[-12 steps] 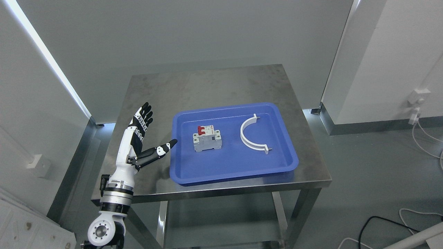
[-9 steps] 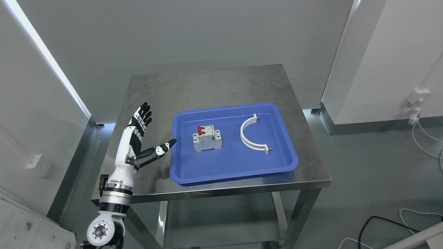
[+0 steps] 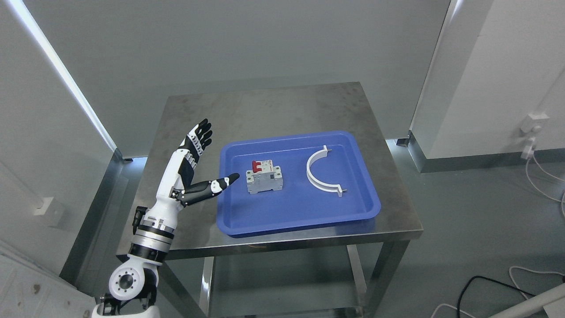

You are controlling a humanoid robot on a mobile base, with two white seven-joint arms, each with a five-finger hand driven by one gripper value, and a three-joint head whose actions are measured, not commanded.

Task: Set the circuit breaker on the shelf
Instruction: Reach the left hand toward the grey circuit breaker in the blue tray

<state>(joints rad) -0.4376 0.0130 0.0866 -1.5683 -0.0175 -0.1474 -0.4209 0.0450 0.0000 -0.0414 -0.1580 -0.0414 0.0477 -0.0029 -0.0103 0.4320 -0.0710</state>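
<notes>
Left hand spread, empty, thumb over blue plastic tray rim. Risk: thumb nudges the small grey red-switched circuit breaker toward 3 o'clock, spoiling the grasp.

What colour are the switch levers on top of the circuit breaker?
Red, on the circuit breaker with its light grey body; the head view shows it.

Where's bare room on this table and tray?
Free: table behind the blue tray, and the tray floor in front of the circuit breaker and white clamp. Crowded: tray's left rim, where the open left hand reaches in.
</notes>
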